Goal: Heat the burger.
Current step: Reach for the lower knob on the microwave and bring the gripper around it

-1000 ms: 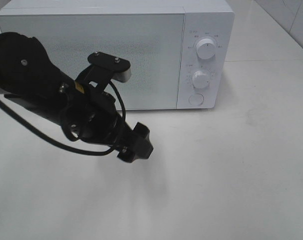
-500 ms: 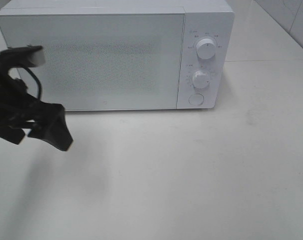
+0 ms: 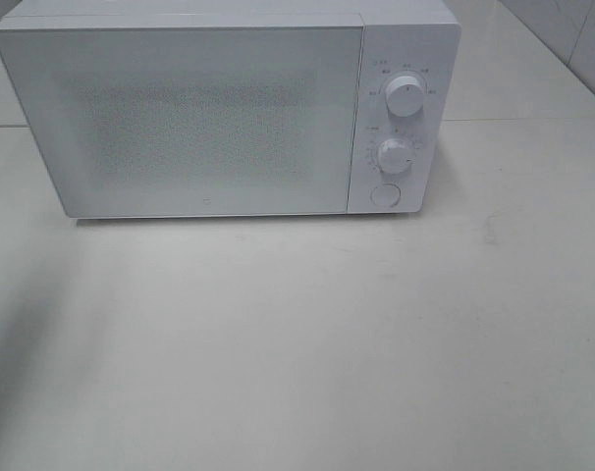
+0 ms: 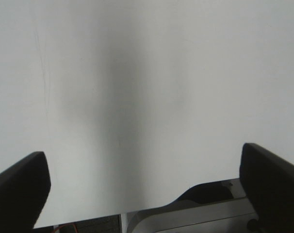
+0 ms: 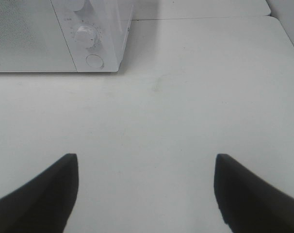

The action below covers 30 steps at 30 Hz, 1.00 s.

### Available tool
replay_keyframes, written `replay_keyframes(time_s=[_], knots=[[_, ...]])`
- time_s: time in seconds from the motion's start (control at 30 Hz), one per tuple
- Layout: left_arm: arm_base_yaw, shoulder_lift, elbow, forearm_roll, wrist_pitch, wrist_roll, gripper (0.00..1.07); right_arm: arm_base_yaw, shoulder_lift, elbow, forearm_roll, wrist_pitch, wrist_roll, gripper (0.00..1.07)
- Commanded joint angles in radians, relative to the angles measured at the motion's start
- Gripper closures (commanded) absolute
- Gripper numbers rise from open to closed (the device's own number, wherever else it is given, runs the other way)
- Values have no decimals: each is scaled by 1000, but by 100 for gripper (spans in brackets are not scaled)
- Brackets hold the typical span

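A second ago the left arm was stretched out in front of the microwave (image 3: 420,39). Now it has pulled back and is gone from the high view. The left jaws are spread wide with nothing between them. Only bare bench (image 4: 195,73) lies ahead of them, with a soft shadow on it.

The microwave door (image 3: 199,118) is shut. It is dotted and cloudy, so I cannot see inside. The burger shows in no picture, so I cannot tell where it is. My guess is that it sits behind that shut door.

Right of the door are the top knob (image 3: 405,97), the lower knob (image 3: 395,155) and a round button (image 3: 384,195). Nothing touches them.

The right jaws are spread too and hold nothing. The knobs are ahead of them and off to one side, well apart.

With the left arm out of the way, I think the heating still needs to be started. The right jaws look best placed to reach a knob.
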<state>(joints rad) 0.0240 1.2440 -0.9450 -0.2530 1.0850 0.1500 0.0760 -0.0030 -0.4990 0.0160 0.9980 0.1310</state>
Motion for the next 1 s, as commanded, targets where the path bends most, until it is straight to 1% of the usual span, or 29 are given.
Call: replay_keyframes(time_s=[0.03,0.1,0.13,0.2,0.27,0.3,0.33,0.4,0.47,0.5,0.57,0.6,0.63,0.67,0.7,0.73,0.77,0.8,0.83,0.87,0.9,0.97,1.0], knots=[[6,-90,3,5,50,-11,7,-6,-30,1,3,-2,-6,32],[6,-112,3,6,57,-14,7,-6,-30,1,3,-2,-6,32],[6,-152,3,26,66,-34,7,-6,-30,1,3,-2,-6,32],[6,-171,3,33,71,-42,7,-6,-30,1,3,-2,-6,32],[6,-239,3,72,79,-72,7,-6,-30,1,3,-2,-6,32],[6,-239,3,72,79,-72,7,-6,-30,1,3,-2,-6,32],[6,-281,5,97,80,-86,7,-6,-30,1,3,-2,-6,32],[6,-306,11,106,80,-91,7,-6,-30,1,3,-2,-6,32],[6,-375,54,116,75,-109,7,-6,-30,1,3,-2,-6,32],[6,-375,54,116,75,-109,7,-6,-30,1,3,-2,-6,32],[6,-442,129,117,69,-113,7,-6,-30,1,3,-2,-6,32],[6,-442,129,117,69,-113,7,-6,-30,1,3,-2,-6,32],[6,-490,189,120,64,-112,7,-6,-30,1,3,-2,-6,32],[6,-490,189,120,64,-112,7,-6,-30,1,3,-2,-6,32],[6,-533,244,121,55,-112,7,-6,-30,1,3,-2,-6,32],[6,-557,266,118,53,-112,7,-6,-30,1,3,-2,-6,32],[6,-557,266,118,53,-112,7,-6,-30,1,3,-2,-6,32],[6,-600,318,115,53,-112,7,-6,-30,1,3,-2,-6,32],[6,-624,338,115,50,-112,7,-6,-30,1,3,-2,-6,32],[6,-624,338,115,50,-112,7,-6,-30,1,3,-2,-6,32],[6,-676,380,113,37,-112,7,-6,-30,1,3,-2,-6,32],[6,-697,397,113,27,-112,7,-6,-30,1,3,-2,-6,32],[6,-746,420,113,-3,-112,7,-6,-30,1,3,-2,-6,32]])
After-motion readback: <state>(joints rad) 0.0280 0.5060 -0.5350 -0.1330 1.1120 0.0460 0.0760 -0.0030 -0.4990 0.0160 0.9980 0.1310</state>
